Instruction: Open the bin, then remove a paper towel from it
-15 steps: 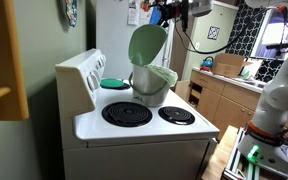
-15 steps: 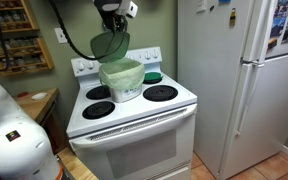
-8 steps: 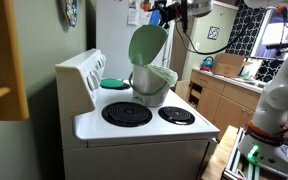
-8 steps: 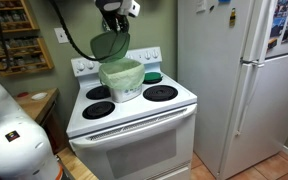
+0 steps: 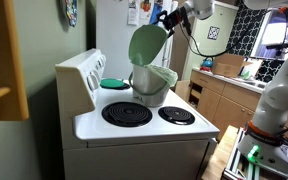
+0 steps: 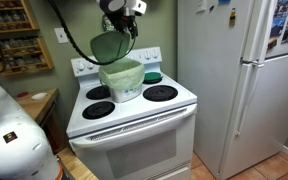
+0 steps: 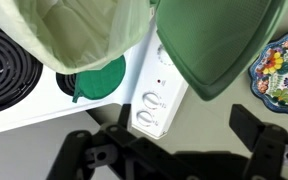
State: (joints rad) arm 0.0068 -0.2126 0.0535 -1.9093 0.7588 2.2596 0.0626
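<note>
White enamel dominates: the tall fridge fills the right half of an exterior view, and the stove sits at the centre of both exterior views, its oven front facing us in one of them. On the stove's rear, the bin stands upright behind the two front coil burners. We see its silvery wall and green rim, and its mouth fills the upper left of the wrist view with pale, crinkled material; that material is a bin-liner bag. The lid is raised on its hinge, standing nearly vertical above the bin's back edge. The gripper hangs at the top of the frame, just beside the lid's upper edge; whether it touches the lid we cannot tell. In the wrist view its dark fingers sit far apart along the bottom, holding nothing. A flat teal disc lies on the stove just beside the bin, near two white knobs.
</note>
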